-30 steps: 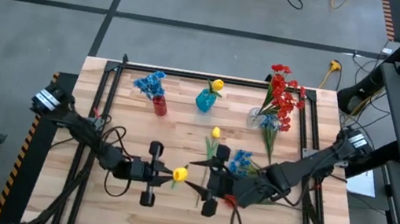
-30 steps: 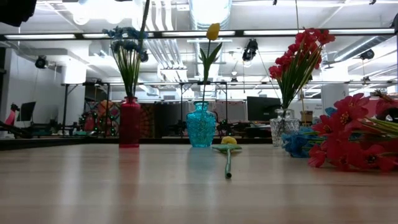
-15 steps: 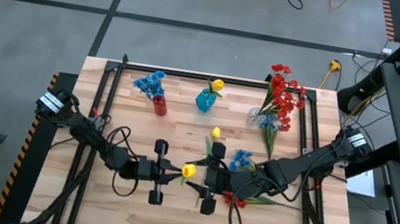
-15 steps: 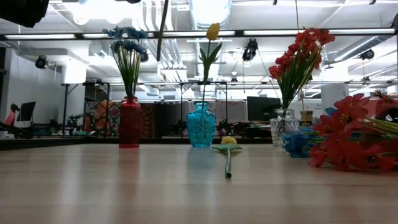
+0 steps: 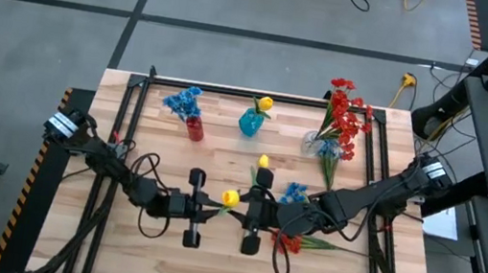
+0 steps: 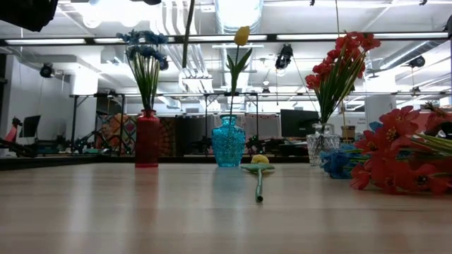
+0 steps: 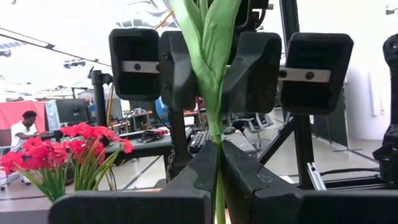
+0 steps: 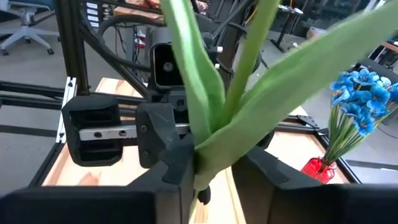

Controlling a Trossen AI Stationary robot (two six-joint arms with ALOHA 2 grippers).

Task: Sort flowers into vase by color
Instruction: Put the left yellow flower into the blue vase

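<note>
Lower centre of your high view: left gripper [image 5: 209, 213] clamps the yellow tulip [image 5: 231, 198] stem; right gripper [image 5: 242, 218] is closing around it.

Wooden table [image 5: 154, 152], orange cable [image 5: 408, 83], seated person [image 7: 23, 129].

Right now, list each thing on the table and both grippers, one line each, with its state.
Left gripper: shut on the held yellow tulip's stem.
Right gripper: closing around the same stem.
Held yellow tulip: lifted between both grippers.
Loose yellow tulip: lying flat.
Red vase: upright, blue flowers.
Teal vase: upright, yellow tulip.
Clear vase: upright, red flowers.
</note>
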